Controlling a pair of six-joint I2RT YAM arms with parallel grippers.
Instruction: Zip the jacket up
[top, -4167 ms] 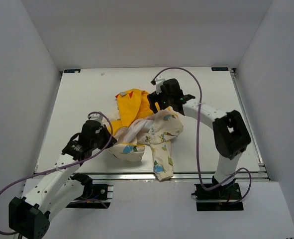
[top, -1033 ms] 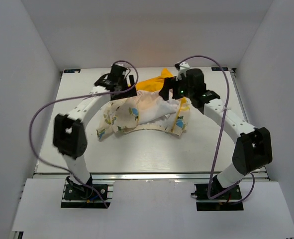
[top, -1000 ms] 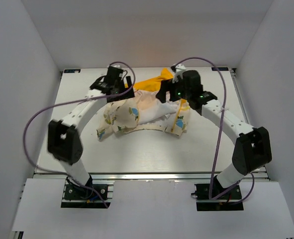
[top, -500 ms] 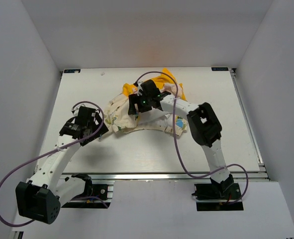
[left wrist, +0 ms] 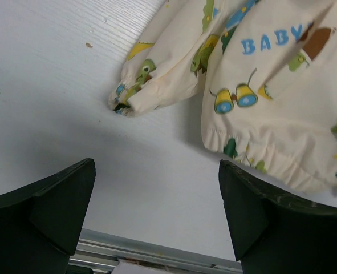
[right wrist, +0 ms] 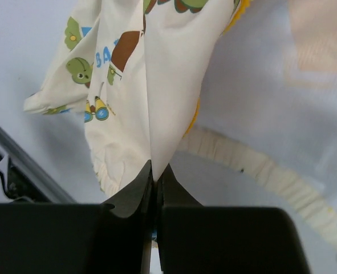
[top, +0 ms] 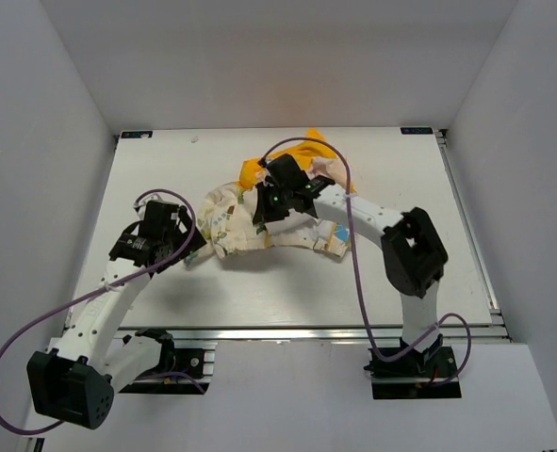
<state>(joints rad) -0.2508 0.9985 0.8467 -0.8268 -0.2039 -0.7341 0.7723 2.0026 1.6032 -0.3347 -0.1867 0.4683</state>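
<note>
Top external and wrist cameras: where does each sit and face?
Top external: above, behind the bases, looking down on table, left arm, right arm, jacket.
Left wrist: looks down past open left gripper at sleeve cuff.
Right wrist: looks along shut right gripper pinching jacket fabric.
Both wrist views share the BABY print.

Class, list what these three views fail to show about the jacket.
1. Zipper: no view shows all of it; from above, the right arm and bunched folds of the jacket hide part of it.
2. Right wrist: the right tool pinches a fold; the close framing hides which part.
3. Left wrist: the hem runs off the right edge.
</note>
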